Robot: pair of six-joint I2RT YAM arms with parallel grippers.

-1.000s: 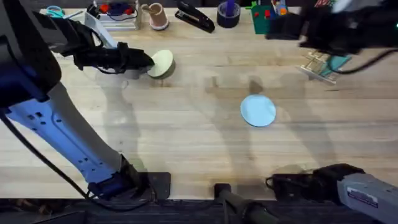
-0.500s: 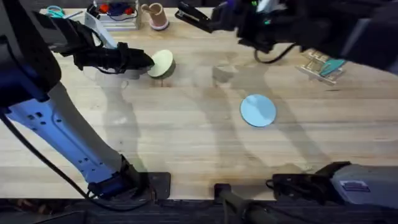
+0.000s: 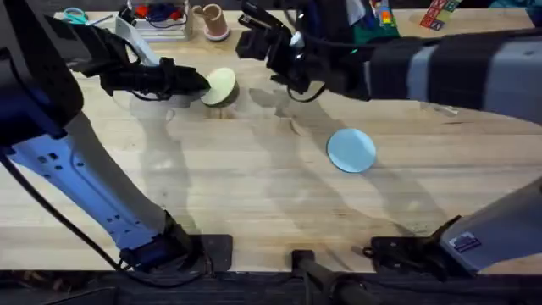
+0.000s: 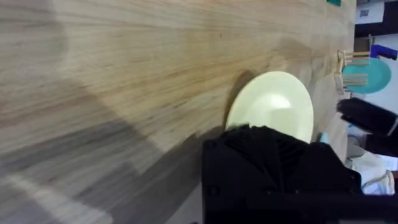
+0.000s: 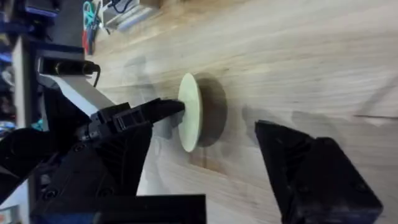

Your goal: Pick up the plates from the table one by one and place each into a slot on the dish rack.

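The small round pale yellow plate (image 3: 221, 85) stood tilted on edge at the far left of the light wooden plank worktop (image 3: 254, 186), clamped by the left tool (image 3: 201, 84), probably for a handover. The right tool (image 3: 258, 38), fingers spread, hovered near it. The light blue round plate (image 3: 351, 150) lay flat mid-worktop.

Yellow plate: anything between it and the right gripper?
Nothing visible. The left gripper holds the yellow plate up on edge from the far side; the right gripper, jaws open, faces it across bare table.
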